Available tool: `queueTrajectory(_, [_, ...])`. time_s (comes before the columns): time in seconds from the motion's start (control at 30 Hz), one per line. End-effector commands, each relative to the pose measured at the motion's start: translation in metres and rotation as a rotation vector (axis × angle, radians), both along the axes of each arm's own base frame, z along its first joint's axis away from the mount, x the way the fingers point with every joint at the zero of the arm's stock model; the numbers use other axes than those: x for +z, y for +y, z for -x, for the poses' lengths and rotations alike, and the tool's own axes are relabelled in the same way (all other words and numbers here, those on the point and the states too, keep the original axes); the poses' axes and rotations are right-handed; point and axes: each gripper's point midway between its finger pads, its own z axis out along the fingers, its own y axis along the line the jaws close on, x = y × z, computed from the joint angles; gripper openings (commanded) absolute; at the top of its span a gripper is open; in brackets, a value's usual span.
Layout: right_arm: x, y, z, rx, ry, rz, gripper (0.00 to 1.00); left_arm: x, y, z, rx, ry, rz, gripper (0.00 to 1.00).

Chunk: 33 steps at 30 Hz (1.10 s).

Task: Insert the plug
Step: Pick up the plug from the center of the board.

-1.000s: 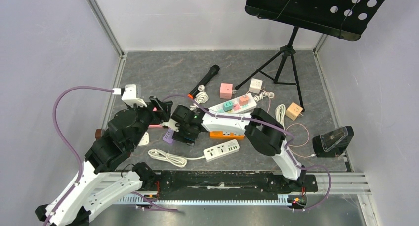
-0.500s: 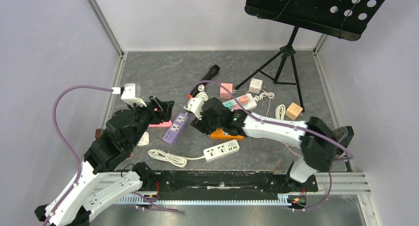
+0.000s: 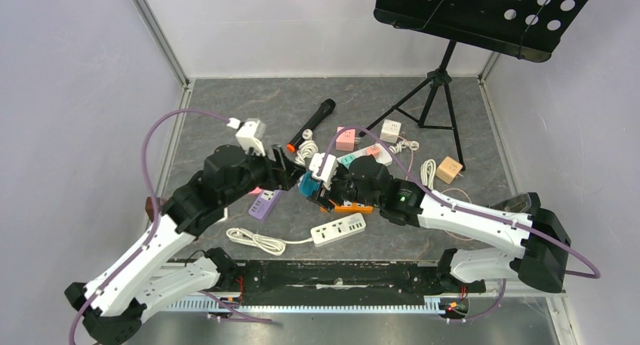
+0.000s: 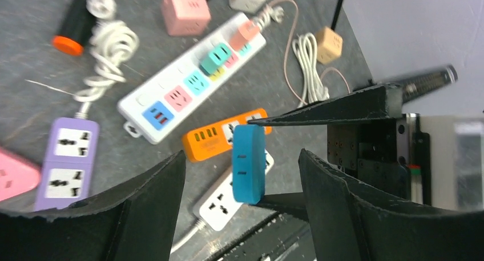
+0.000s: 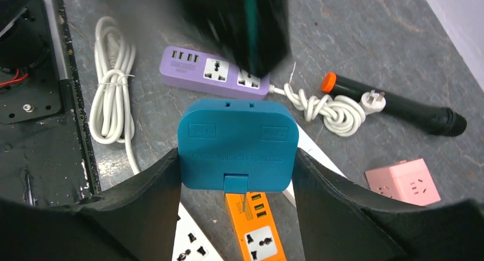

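Adapter (image 5: pixel 238 144), blue, sits clamped in right jaws; left jaws stand spread apart.

The right gripper (image 5: pixel 237 161) grips the teal plug (image 5: pixel 238 136) by its two side edges, a black finger (image 5: pixel 145 195) touching each side. Below the plug lie an orange strip (image 5: pixel 259 233) and a white strip (image 5: pixel 189 251). Beyond it lies a purple strip (image 5: pixel 214 74), its white cord (image 5: pixel 331 109) knotted beside a black microphone (image 5: pixel 399 107). A coiled white cable (image 5: pixel 111 98) lies at left, a pink cube (image 5: pixel 406 184) at right. A dark blurred shape (image 5: pixel 240 18) hangs at top.
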Motion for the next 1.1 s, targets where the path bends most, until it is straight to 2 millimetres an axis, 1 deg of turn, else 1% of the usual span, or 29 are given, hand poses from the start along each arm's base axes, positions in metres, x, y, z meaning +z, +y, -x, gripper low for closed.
queueTrajectory(0.0, [0.034, 0.011, 0.007, 0.076, -0.092, -0.080, 0.47, 0.000, -0.037, 0.008, -0.159, 0.058, 0.071, 0.78])
queueTrajectory(0.17, [0.043, 0.015, 0.003, 0.063, -0.111, -0.086, 0.47, -0.020, -0.049, 0.006, -0.200, 0.125, 0.035, 0.77])
queueTrajectory(0.43, [0.054, 0.015, -0.005, 0.028, -0.133, -0.089, 0.47, -0.035, -0.052, 0.008, -0.226, 0.172, -0.003, 0.73])
queueTrajectory(0.53, [0.056, 0.017, -0.006, 0.026, -0.135, -0.092, 0.47, -0.040, -0.056, 0.010, -0.248, 0.185, -0.001, 0.68])
queueTrajectory(0.6, [0.057, 0.018, -0.007, 0.023, -0.135, -0.093, 0.48, -0.042, -0.058, 0.009, -0.253, 0.196, -0.002, 0.61])
queueTrajectory(0.73, [0.056, 0.019, -0.009, 0.017, -0.128, -0.093, 0.48, -0.043, -0.061, 0.008, -0.258, 0.202, -0.005, 0.43])
queueTrajectory(0.77, [0.056, 0.019, -0.009, 0.014, -0.124, -0.094, 0.48, -0.043, -0.061, 0.007, -0.260, 0.201, -0.008, 0.35])
queueTrajectory(0.8, [0.055, 0.019, -0.009, 0.007, -0.117, -0.094, 0.49, -0.043, -0.061, 0.006, -0.260, 0.198, -0.012, 0.24])
queueTrajectory(0.83, [0.054, 0.018, -0.011, -0.007, -0.108, -0.091, 0.51, -0.043, -0.061, 0.006, -0.261, 0.195, -0.016, 0.11])
queueTrajectory(0.87, [0.053, 0.017, -0.012, -0.021, -0.098, -0.089, 0.54, -0.043, -0.061, 0.005, -0.262, 0.189, -0.022, 0.03])
queueTrajectory(0.9, [0.052, 0.015, -0.012, -0.032, -0.088, -0.086, 0.59, -0.042, -0.060, 0.004, -0.262, 0.181, -0.027, 0.02])
queueTrajectory(0.93, [0.052, 0.012, -0.015, -0.061, -0.086, -0.085, 0.67, -0.042, -0.059, 0.003, -0.265, 0.169, -0.039, 0.02])
queueTrajectory(1.0, [0.050, 0.003, -0.014, -0.082, -0.065, -0.073, 0.83, -0.039, -0.058, 0.001, -0.277, 0.130, -0.065, 0.02])
queueTrajectory(1.03, [0.051, -0.001, -0.012, -0.087, -0.060, -0.075, 0.89, -0.037, -0.057, -0.001, -0.281, 0.110, -0.081, 0.02])
queueTrajectory(1.07, [0.053, -0.006, -0.010, -0.099, -0.052, -0.081, 0.92, -0.036, -0.055, -0.003, -0.277, 0.091, -0.101, 0.02])
